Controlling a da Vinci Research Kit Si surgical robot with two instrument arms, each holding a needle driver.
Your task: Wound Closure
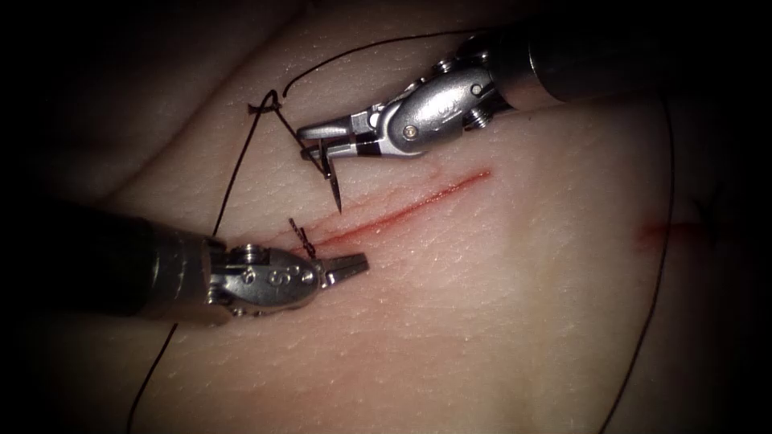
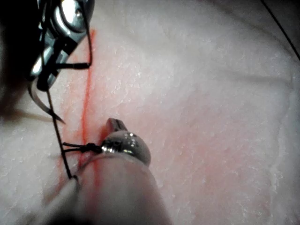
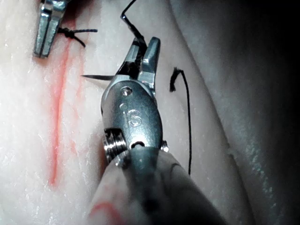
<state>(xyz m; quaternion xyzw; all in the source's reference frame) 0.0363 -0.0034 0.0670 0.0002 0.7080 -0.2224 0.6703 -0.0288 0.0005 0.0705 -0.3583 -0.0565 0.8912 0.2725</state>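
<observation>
Your needle [image 1: 331,178] hangs clear of the tissue [image 1: 498,305], tip down just above the cut [image 1: 402,210], clamped near its upper end in your right tool [image 1: 322,133]. Thread [image 1: 233,173] trails from it. Your left tool [image 1: 350,267] rests closed beside the knot [image 1: 302,234], holding nothing.

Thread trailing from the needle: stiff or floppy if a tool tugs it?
Probably floppy: the thread lies in loose curves over the tissue. Likely very light, being hair-thin beside the right tool that holds the needle clear of the tissue. The left tool holds nothing.
</observation>
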